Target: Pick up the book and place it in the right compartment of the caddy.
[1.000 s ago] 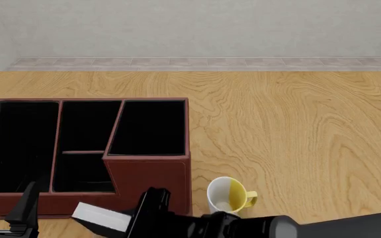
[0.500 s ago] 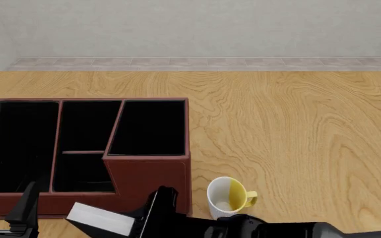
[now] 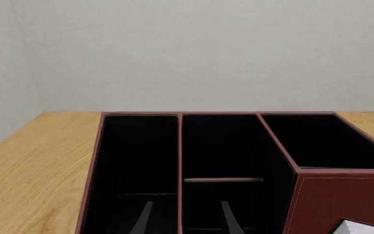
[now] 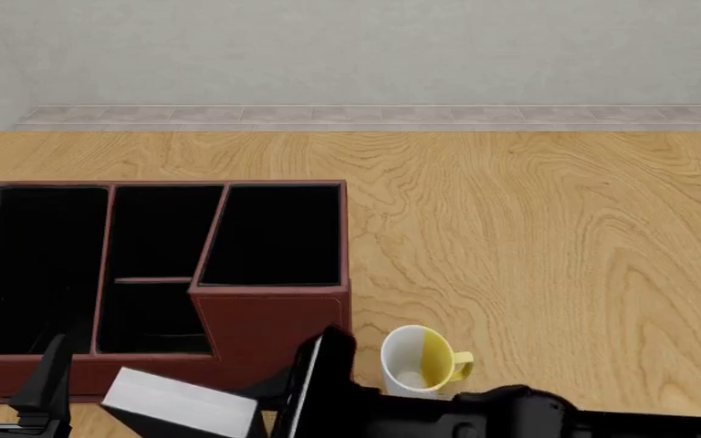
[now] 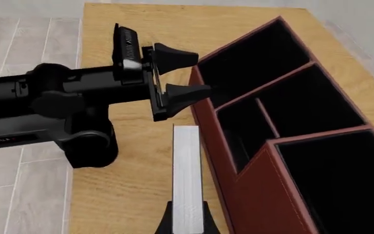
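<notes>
My right gripper (image 4: 280, 400) is shut on the black book, whose white page edges (image 4: 178, 402) show low at the front, just in front of the caddy's front wall (image 4: 275, 321). In the right wrist view the book's page edge (image 5: 187, 170) runs up from the fingers (image 5: 169, 223), beside the caddy (image 5: 242, 192). The right compartment (image 4: 275, 237) is black inside and holds nothing. My left gripper (image 4: 10, 367) is open at the caddy's front left corner. It also shows in the left wrist view (image 3: 185, 207) and the right wrist view (image 5: 177, 73).
A white and yellow mug (image 4: 419, 361) stands on the table just right of the caddy's front right corner. The caddy's narrow long section (image 4: 40, 265) and two small middle sections (image 4: 156, 274) hold nothing. The left arm (image 5: 57, 107) lies close to the book.
My right gripper has swung the book leftward and lower in the front view, and its body has risen in front of the caddy's right front. The left gripper has not moved.
</notes>
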{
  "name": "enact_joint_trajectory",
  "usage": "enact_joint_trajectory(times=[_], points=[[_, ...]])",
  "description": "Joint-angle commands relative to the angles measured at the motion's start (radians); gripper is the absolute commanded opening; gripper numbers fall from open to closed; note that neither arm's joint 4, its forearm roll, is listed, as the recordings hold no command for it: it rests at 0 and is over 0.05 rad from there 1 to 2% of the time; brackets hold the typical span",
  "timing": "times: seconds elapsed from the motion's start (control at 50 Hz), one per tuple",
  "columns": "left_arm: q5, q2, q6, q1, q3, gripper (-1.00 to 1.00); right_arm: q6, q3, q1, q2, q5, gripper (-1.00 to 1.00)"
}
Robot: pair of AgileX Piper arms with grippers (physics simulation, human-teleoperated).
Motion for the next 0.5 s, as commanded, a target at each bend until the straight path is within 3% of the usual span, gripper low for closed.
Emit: enact_joint_trajectory(times=[0.02, 0.5], points=[[0.0, 0.0, 0.0, 0.0, 0.0, 1.0, 0.027, -0.072, 0.02, -0.097, 0.131, -1.0], [0.0, 0.0, 0.0, 0.0, 0.0, 1.0, 0.04, -0.289, 0.043, -0.194, 0.448, -1.0]])
